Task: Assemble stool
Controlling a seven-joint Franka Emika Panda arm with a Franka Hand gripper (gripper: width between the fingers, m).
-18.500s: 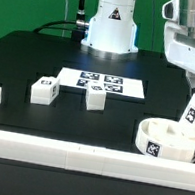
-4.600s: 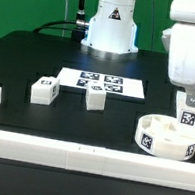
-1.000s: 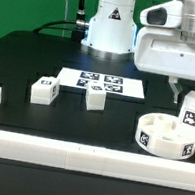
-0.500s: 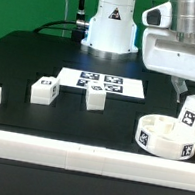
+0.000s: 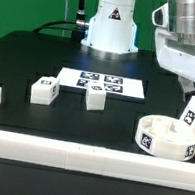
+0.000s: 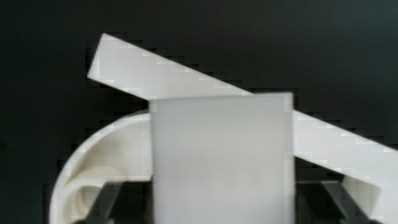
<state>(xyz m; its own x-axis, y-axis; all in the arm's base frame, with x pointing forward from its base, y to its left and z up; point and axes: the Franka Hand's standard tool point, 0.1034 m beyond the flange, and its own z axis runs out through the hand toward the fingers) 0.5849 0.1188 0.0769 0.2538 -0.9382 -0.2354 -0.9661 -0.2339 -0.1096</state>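
Legs (image 5: 43, 91) block centre, rail (image 5: 77, 155) fences front

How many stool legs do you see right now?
3. Toward the exterior view's left, one leg and a second leg lie loose on the table beside the marker board; the third leg is in the hand over the seat. More may hide behind the arm.

Seat (image 6: 103, 165) partly hidden bhnd leg (image 6: 221, 160).

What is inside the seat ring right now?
A leg held by the gripper stands tilted at the far side of the seat, on the exterior view's right. Otherwise the hollow shows only white plastic. The leg's lower end is hidden by the rim.
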